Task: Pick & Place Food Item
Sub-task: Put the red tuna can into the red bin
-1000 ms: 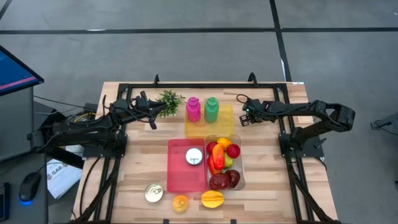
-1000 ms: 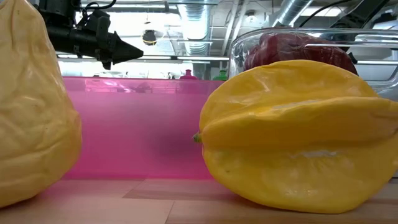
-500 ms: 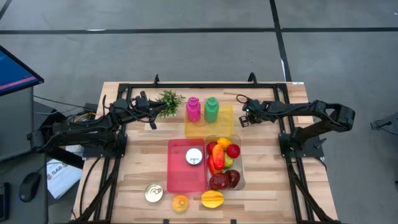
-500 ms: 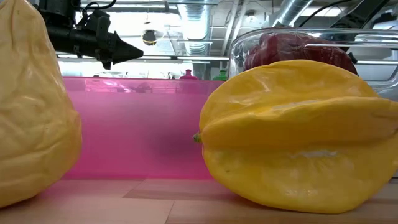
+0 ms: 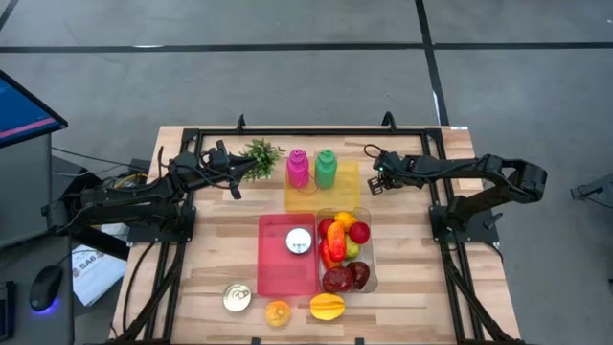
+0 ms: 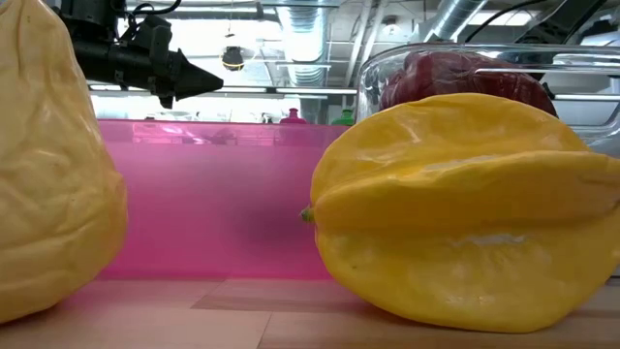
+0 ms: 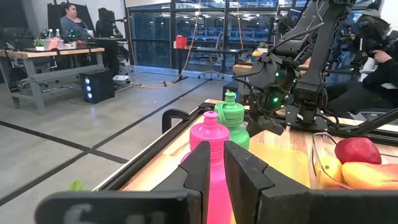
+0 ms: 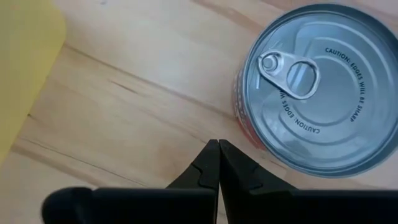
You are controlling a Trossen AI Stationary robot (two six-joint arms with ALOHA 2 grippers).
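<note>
My right gripper [image 5: 375, 185] hangs shut near the table's far right, pointing steeply down. In the right wrist view its shut tips [image 8: 218, 149] stand over bare wood just beside a red-sided can with a pull-tab lid [image 8: 305, 87], apart from it. My left gripper [image 5: 233, 182] is shut and level above the table's far left, and it also shows in the low view [image 6: 189, 82]. A yellow starfruit [image 6: 455, 213] and an orange-yellow fruit [image 6: 48, 165] lie on the table by the near edge.
A pink bottle [image 5: 298, 169] and a green bottle [image 5: 326, 169] stand on a yellow tray [image 5: 347, 182]. A pink tray [image 5: 273, 259] holds a can [image 5: 299, 241]. A clear tub [image 5: 372, 273] holds several fruits. Another can [image 5: 237, 297] stands near the front. A small plant [image 5: 259, 153] is at the back.
</note>
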